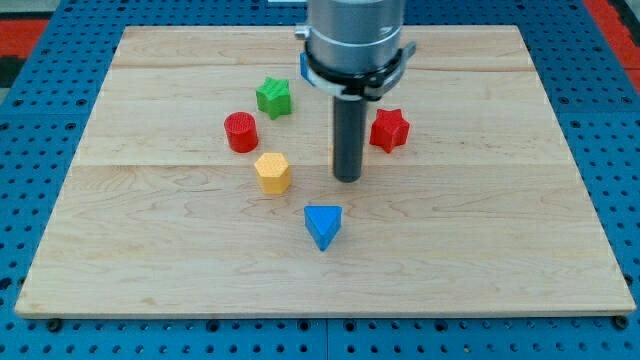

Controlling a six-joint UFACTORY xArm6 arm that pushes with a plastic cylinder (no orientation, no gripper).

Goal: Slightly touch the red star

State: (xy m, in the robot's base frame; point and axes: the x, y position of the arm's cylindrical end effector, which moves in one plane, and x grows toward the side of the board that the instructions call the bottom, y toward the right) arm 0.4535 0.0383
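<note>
The red star [390, 130] lies on the wooden board [480, 230], right of centre. My tip [347, 179] stands on the board a short way to the star's lower left, apart from it. A yellow hexagon block [273, 172] is to the tip's left. A blue triangle block [322, 225] is below the tip. A red cylinder [241, 132] and a green star [273, 97] lie further left and up.
A bit of a blue block [303, 66] shows behind the arm's body near the view's top. The board rests on a blue pegboard table [610, 120].
</note>
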